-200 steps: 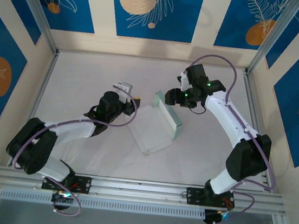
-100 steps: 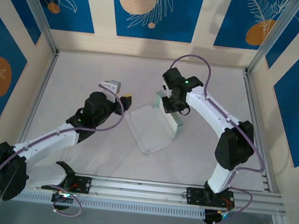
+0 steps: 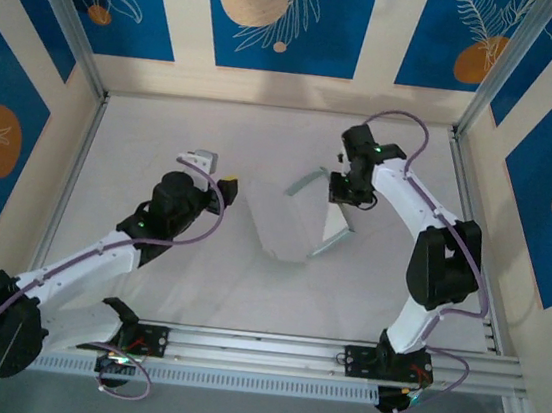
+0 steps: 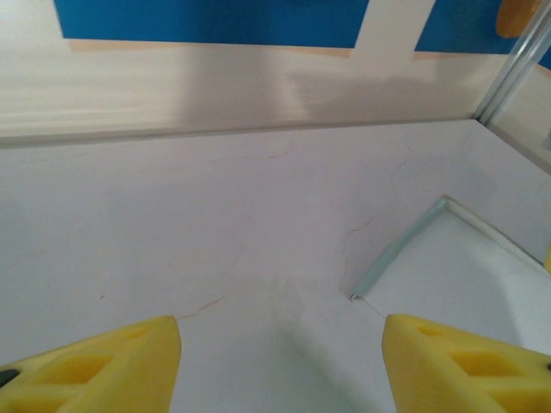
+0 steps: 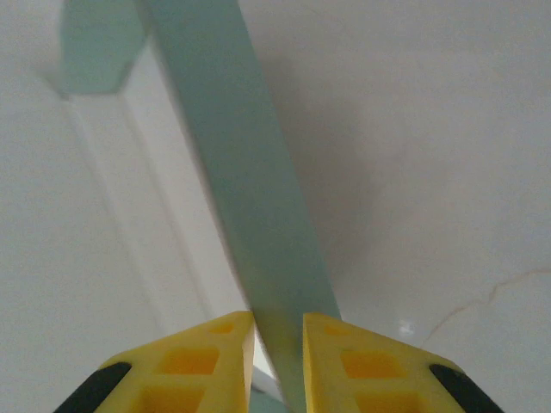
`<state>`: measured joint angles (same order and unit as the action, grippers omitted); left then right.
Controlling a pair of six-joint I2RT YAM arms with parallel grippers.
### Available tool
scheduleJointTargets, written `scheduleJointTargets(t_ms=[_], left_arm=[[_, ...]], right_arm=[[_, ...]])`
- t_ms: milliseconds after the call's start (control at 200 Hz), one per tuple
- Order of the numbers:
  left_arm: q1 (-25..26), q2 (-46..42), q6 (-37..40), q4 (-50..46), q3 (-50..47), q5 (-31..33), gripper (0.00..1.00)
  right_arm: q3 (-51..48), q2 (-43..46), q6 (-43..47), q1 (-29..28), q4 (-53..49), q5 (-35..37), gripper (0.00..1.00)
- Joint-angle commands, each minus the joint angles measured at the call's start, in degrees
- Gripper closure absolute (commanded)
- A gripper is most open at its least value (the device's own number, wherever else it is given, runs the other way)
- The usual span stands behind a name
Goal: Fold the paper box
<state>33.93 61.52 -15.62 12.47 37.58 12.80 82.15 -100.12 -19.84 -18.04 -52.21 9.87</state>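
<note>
Fingers (image 5: 202, 357) of the right gripper (image 5: 277, 335) pinch the box's (image 5: 250, 198) raised flap; left gripper (image 4: 281, 361) gapes empty; thin, light card should crease easily, so you'd best hold flaps near folds.

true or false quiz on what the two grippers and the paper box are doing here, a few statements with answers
1. The right gripper pinches a pale green panel of the paper box. True.
2. The left gripper is clamped on the box. False: its jaws stand open with nothing between them, and the box lies apart from it.
3. The box lies on the table between the two arms. True.
4. The box is folded shut into a finished box. False: it lies opened out, with a panel raised at the right gripper.
</note>
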Motion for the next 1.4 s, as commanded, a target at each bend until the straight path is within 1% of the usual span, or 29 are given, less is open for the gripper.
scheduleJointTargets(t_ms=[0, 100, 180, 285, 320, 380, 430, 480, 525, 560, 640, 705, 745, 795, 830, 900, 1035, 1166, 1226, 1276, 1391], left_arm=[[0.3, -1.5, -2.3, -3.7, 1.1, 5.1, 0.36], [0.3, -1.6, -4.0, -8.3, 3.4, 7.8, 0.35], [0.3, -1.7, -5.7, -11.8, 5.1, 9.4, 0.35], [0.3, -2.5, -9.2, -15.6, 6.4, 11.1, 0.36], [0.3, -2.7, -10.4, -17.1, 6.8, 11.4, 0.36], [0.3, -2.7, -11.5, -19.5, 7.7, 10.8, 0.37], [0.3, -2.8, -12.0, -21.7, 8.3, 10.1, 0.37], [0.3, -3.3, -13.1, -23.0, 8.2, 9.2, 0.38], [0.4, -4.0, -13.5, -23.1, 7.5, 7.2, 0.37], [0.4, -4.5, -14.3, -23.3, 6.7, 5.9, 0.37], [0.8, -6.3, -15.6, -23.7, 4.8, 2.6, 0.36], [1.5, -8.7, -17.5, -23.8, 2.5, 1.7, 0.36], [2.0, -10.1, -19.4, -22.7, 0.7, 0.2, 0.36], [2.7, -11.0, -21.7, -22.5, -0.8, -1.2, 0.36], [3.4, -11.1, -22.9, -23.1, -1.2, -1.3, 0.36], [4.6, -11.3, -23.1, -23.1, -2.0, -3.4, 0.35], [6.4, -13.7, -22.6, -24.3, -4.7, -4.0, 0.35], [6.5, -15.6, -22.0, -24.8, -7.0, -4.4, 0.35], [6.6, -15.3, -21.5, -24.5, -7.4, -4.4, 0.35], [6.5, -14.7, -20.8, -23.9, -7.6, -4.2, 0.34], [6.6, -12.9, -19.6, -22.2, -7.3, -3.2, 0.31]], right_arm=[[-5.8, 3.0, -6.3, 3.5, 4.1, -8.2, 0.75], [-10.5, 4.8, -9.8, 5.0, 7.1, -10.8, 0.75], [-15.6, 6.8, -13.2, 4.0, 10.8, -13.4, 0.75], [-22.4, 9.4, -18.0, 0.3, 15.5, -13.2, 0.73], [-24.9, 10.4, -19.9, -0.9, 17.7, -14.9, 0.71], [-28.5, 12.2, -22.8, -3.0, 21.8, -19.0, 0.66], [-30.3, 13.9, -25.6, -4.9, 23.5, -19.9, 0.63], [-32.0, 16.2, -28.4, -6.8, 25.2, -19.4, 0.59], [-33.3, 18.8, -29.9, -7.9, 26.6, -18.5, 0.55], [-33.9, 21.0, -30.5, -7.8, 27.0, -17.4, 0.54], [-33.3, 24.9, -28.9, -5.3, 24.9, -13.2, 0.50], [-30.8, 25.1, -25.4, -1.4, 22.1, -8.7, 0.48], [-28.7, 23.8, -22.5, 1.1, 22.1, -8.7, 0.46], [-24.5, 20.4, -18.3, 2.5, 21.2, -7.8, 0.44], [-20.7, 16.6, -15.7, 3.1, 20.0, -7.1, 0.42], [-11.8, 7.7, -12.5, 4.6, 16.6, -8.9, 0.39], [1.9, -7.7, -7.8, 7.2, 13.7, -14.7, 0.35], [13.4, -20.9, -4.5, 8.9, 9.7, -22.4, 0.34], [15.9, -24.6, -4.0, 9.4, 8.8, -24.2, 0.34], [16.0, -26.1, -4.3, 9.8, 9.3, -25.7, 0.35], [10.1, -24.0, -7.2, 10.6, 14.1, -28.5, 0.35]])
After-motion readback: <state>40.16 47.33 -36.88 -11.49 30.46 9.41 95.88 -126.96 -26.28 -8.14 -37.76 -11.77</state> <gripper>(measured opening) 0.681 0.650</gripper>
